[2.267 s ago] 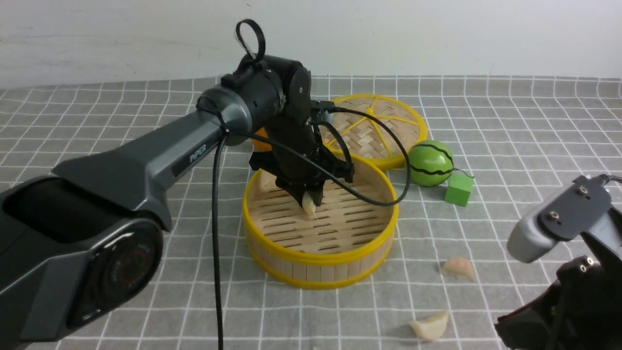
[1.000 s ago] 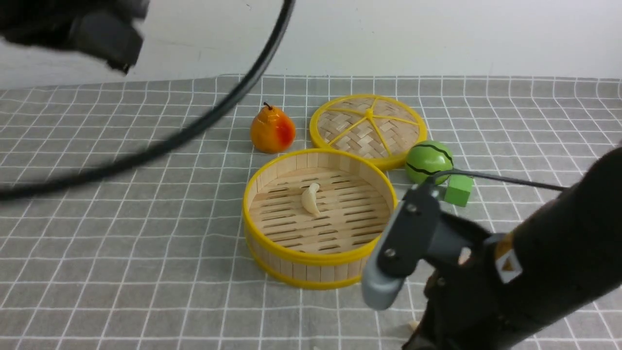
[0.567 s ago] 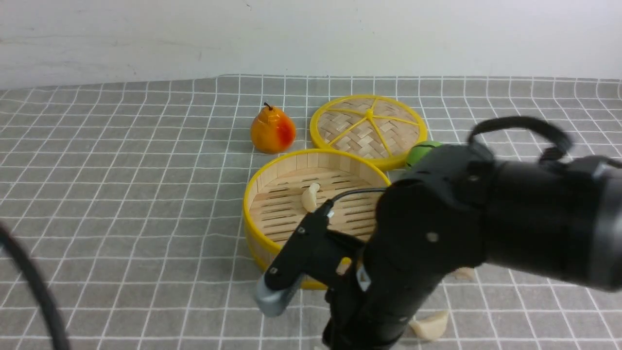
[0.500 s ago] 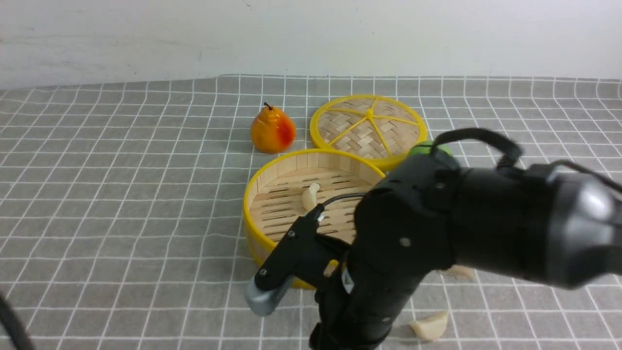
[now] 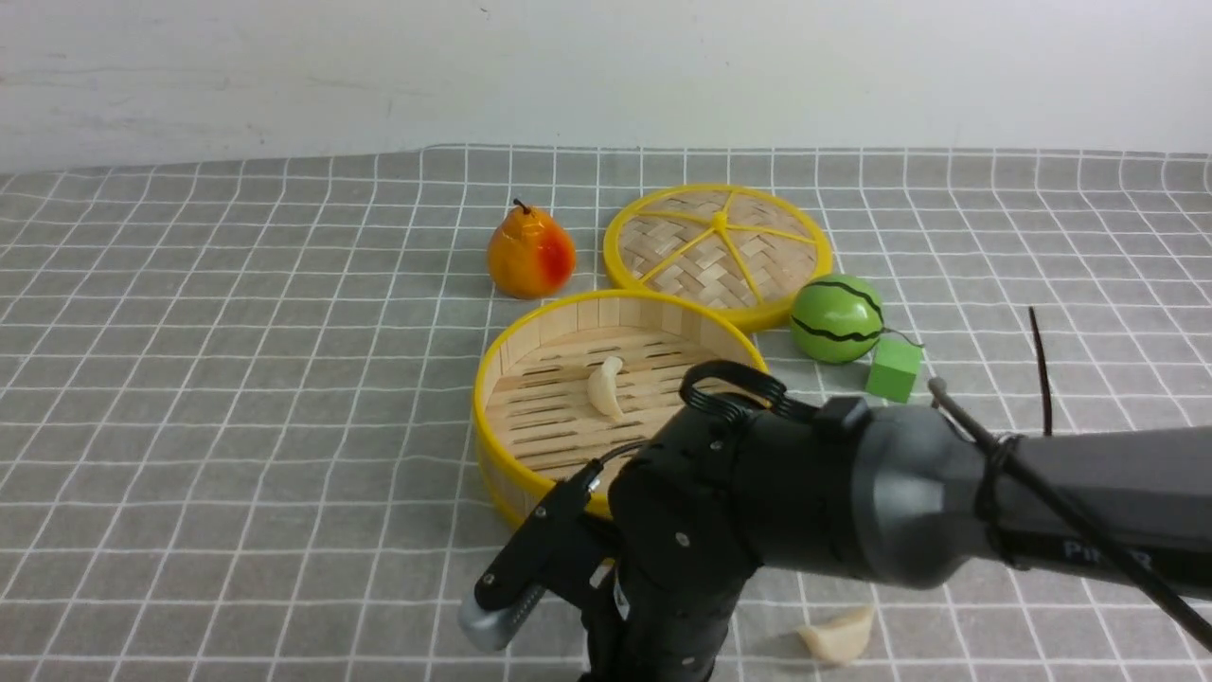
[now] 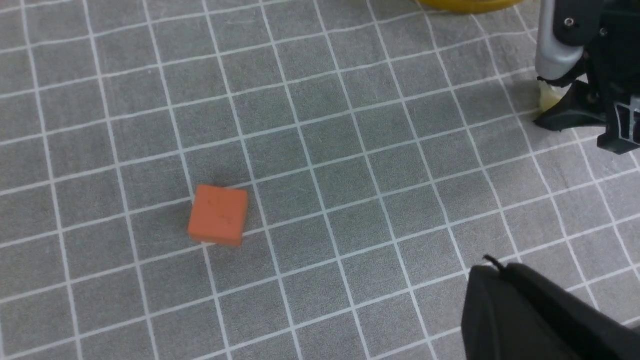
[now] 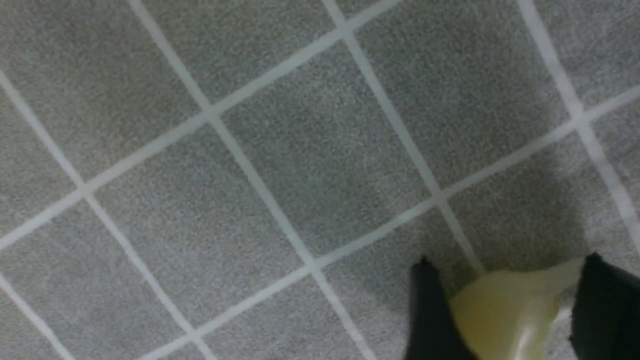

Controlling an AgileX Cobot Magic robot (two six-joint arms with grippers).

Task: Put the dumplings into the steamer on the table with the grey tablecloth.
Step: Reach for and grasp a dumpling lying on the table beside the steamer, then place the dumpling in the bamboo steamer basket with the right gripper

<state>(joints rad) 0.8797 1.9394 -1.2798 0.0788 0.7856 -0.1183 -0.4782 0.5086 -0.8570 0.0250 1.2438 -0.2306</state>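
Observation:
The steamer (image 5: pixel 530 327) stands mid-table on the grey tablecloth (image 5: pixel 237 379), with one of the dumplings (image 5: pixel 604 388) lying on its slatted floor. A second dumpling (image 5: pixel 838 635) lies on the cloth near the front edge. My right arm reaches down in front of the steamer and hides its own jaws in the front view. In the right wrist view my right gripper (image 7: pixel 507 260) is open, one black finger on each side of a pale dumpling (image 7: pixel 505 315) that rests on the cloth. My left gripper (image 6: pixel 500 267) is shut and empty, above bare cloth.
A pear (image 5: pixel 530 254) and a flat woven lid (image 5: pixel 718 248) sit behind the steamer. A green striped ball (image 5: pixel 837 319) and a green cube (image 5: pixel 894 370) are to its right. An orange block (image 6: pixel 218 215) lies on the cloth in the left wrist view.
My left arm left a dumpling in the steamer and pulled out of the front view. My right arm swung in from the right, lowered in front of the steamer and opened its jaws.

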